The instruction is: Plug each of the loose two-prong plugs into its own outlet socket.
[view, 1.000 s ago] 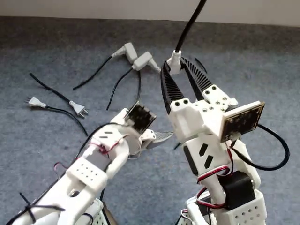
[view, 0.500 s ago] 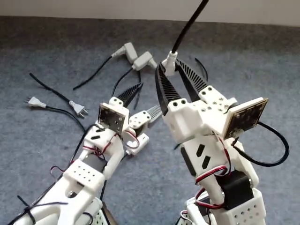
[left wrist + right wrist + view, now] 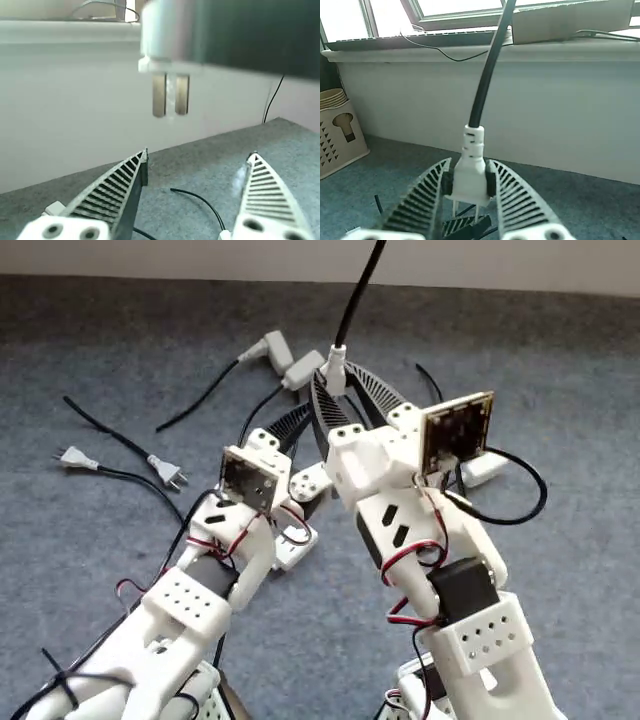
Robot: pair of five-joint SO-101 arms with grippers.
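Observation:
My right gripper (image 3: 469, 172) is shut on a white two-prong plug (image 3: 470, 182) with a thick black cord, held up off the carpet with its prongs pointing down; the high view shows that plug (image 3: 335, 368) between the black fingers. My left gripper (image 3: 200, 162) is open just under it, and the plug's two flat prongs (image 3: 170, 95) hang above the gap between its fingers. In the high view the left gripper (image 3: 300, 430) sits close against the right arm. Two grey plugs (image 3: 290, 358) lie on the far carpet. Two small white plugs (image 3: 75, 456) (image 3: 168, 473) lie at the left.
Black cords trail over the grey carpet (image 3: 120, 340) from the loose plugs. A white block (image 3: 487, 468) with a black cable lies to the right behind the right arm. A wall and window sill stand beyond the carpet.
The right arm has swung left with the white plug. The left arm has turned its gripper upward and brought it under the plug, fingers spread.

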